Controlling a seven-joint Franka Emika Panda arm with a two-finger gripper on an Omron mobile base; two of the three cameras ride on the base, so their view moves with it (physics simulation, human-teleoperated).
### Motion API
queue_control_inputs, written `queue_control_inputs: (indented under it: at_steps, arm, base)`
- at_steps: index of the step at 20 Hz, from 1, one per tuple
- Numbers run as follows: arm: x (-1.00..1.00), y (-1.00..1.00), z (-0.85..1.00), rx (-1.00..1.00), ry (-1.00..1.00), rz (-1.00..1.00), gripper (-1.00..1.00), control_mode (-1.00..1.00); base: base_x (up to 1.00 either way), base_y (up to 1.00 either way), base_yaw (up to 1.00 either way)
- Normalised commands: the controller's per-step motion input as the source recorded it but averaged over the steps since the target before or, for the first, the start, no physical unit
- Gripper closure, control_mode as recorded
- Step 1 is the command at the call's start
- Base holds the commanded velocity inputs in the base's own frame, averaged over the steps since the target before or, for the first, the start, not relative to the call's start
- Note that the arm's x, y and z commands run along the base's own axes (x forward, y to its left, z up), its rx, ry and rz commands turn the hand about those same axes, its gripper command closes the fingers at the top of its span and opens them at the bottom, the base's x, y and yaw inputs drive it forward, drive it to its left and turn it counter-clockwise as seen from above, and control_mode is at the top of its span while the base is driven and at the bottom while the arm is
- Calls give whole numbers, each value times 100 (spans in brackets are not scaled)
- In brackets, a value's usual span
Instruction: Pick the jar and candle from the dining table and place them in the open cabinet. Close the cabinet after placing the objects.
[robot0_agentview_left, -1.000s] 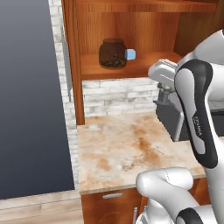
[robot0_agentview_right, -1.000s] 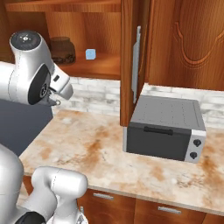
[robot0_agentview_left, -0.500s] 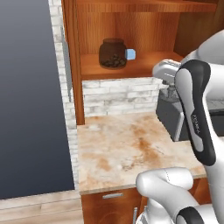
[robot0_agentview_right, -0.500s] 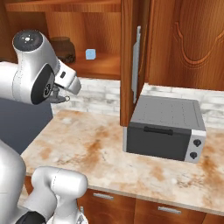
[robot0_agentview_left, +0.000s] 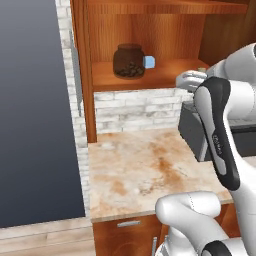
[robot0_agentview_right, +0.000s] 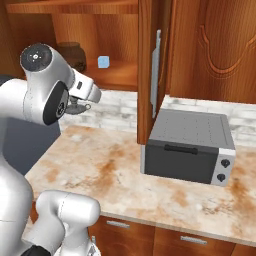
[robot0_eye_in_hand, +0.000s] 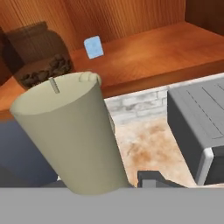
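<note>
Hand (robot0_eye_in_hand: 131, 186) grips one candle (robot0_eye_in_hand: 74, 135); one jar (robot0_agentview_left: 129, 60) sits in cabinet (robot0_agentview_left: 150, 75).

Even, shadeless rendered light throughout; the cabinet (robot0_agentview_left: 150, 40) interior glows warm, and the close candle (robot0_eye_in_hand: 74, 135) looks soft and oversized.

The cabinet's lower shelf (robot0_agentview_left: 150, 80) carries the jar (robot0_agentview_left: 129, 60) near its left end, with a small pale-blue cube (robot0_agentview_left: 149, 62) just beside it. Below, the marbled worktop (robot0_agentview_right: 115, 170) bears a grey toaster oven (robot0_agentview_right: 190, 146) toward its right end against the brick wall.
</note>
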Motion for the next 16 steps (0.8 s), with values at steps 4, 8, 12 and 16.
queue_control_inputs:
  at_steps: [4,8,12,16]
  arm:
    - [39,-18,14,0,0,0,100,-100]
    - [44,-16,14,0,1,0,100,-100]
    - [46,-13,12,0,2,0,100,-100]
    - [52,-17,4,0,1,0,100,-100]
  base:
    - [0,0,0]
    - [0,0,0]
    - [0,0,0]
    - [0,0,0]
